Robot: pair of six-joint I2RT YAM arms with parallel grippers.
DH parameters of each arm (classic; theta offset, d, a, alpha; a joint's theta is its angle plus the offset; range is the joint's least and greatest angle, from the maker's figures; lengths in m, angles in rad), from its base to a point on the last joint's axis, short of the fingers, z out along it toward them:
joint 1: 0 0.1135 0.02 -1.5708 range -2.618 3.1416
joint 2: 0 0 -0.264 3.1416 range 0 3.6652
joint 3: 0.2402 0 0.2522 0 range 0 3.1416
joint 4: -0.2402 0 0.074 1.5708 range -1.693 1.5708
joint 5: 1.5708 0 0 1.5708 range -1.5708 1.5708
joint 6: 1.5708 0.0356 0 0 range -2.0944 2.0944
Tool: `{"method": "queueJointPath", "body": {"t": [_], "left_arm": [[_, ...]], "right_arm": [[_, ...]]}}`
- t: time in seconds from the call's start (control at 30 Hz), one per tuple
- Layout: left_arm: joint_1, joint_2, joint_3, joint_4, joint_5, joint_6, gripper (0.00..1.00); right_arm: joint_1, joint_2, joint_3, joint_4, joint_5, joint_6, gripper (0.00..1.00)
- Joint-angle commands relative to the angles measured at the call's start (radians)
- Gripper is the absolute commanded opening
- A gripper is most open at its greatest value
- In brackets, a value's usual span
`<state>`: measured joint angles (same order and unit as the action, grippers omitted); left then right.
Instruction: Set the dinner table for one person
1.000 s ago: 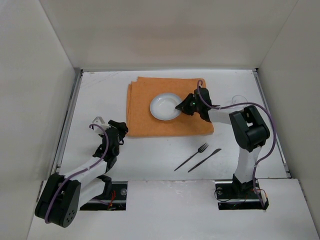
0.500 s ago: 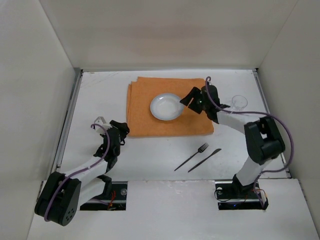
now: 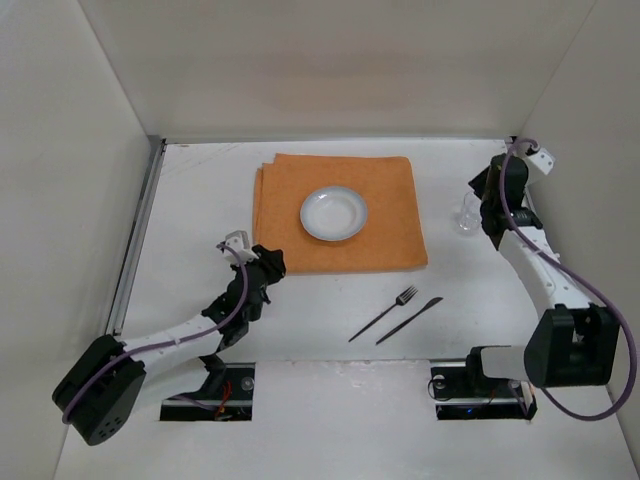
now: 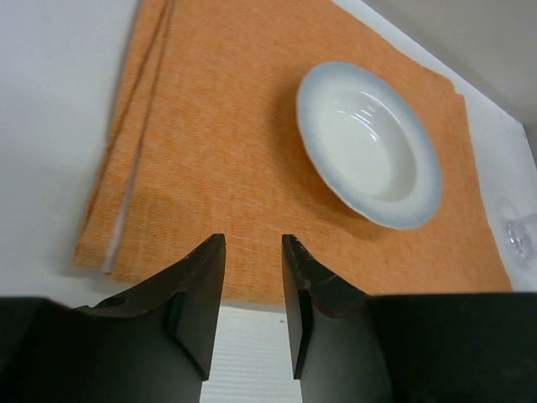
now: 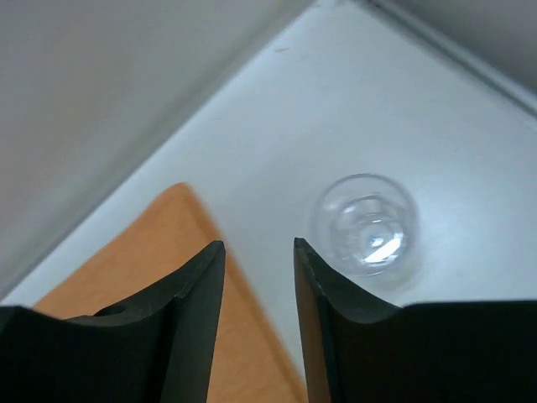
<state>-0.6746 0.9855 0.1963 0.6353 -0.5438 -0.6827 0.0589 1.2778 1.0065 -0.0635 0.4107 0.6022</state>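
The white tabletop (image 3: pixel 200 200) spans the walled bay beneath an orange mat (image 3: pixel 290 240) bearing a plate (image 3: pixel 334 213); the left hand (image 4: pixel 252 242) hovers part-open, empty, at the mat's near edge; the right hand (image 5: pixel 258 245), likewise, hangs near the glass (image 5: pixel 367 222).

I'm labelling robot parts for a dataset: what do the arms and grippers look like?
The left arm and right arm: white links, black joints, a purple cable looping along each. The left gripper and right gripper: two flat black fingers each, tapering to the tips.
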Motion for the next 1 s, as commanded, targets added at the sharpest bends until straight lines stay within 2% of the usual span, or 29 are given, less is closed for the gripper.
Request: {"method": "queueJointPath", "body": {"t": [0.0,0.2,0.47,0.57,0.67,0.73,0.83,0.97], "left_arm": [[-0.067,0.027,0.035,0.122,-0.125,0.130,0.31],[-0.090,0.093,0.048,0.156,-0.122,0.137,0.37],[-0.085,0.101,0.048,0.155,-0.107,0.123,0.39],[-0.087,0.096,0.046,0.156,-0.105,0.123,0.40],[-0.076,0.105,0.048,0.152,-0.104,0.123,0.40],[-0.078,0.096,0.045,0.156,-0.107,0.123,0.40],[-0.076,0.116,0.051,0.158,-0.107,0.123,0.40],[-0.081,0.128,0.058,0.158,-0.104,0.123,0.40]], "right_arm": [[-0.067,0.060,-0.002,-0.067,0.166,-0.030,0.49],[-0.153,0.161,-0.013,-0.061,0.088,-0.016,0.50],[-0.181,0.308,0.004,-0.036,-0.039,0.004,0.47],[-0.196,0.354,0.015,-0.029,-0.076,0.021,0.40],[-0.210,0.367,0.014,-0.012,-0.092,0.050,0.19],[-0.209,0.319,-0.009,-0.001,-0.075,0.064,0.11],[-0.193,0.215,-0.023,0.022,-0.021,0.047,0.09],[-0.066,0.193,0.090,-0.022,-0.027,-0.024,0.10]]}}
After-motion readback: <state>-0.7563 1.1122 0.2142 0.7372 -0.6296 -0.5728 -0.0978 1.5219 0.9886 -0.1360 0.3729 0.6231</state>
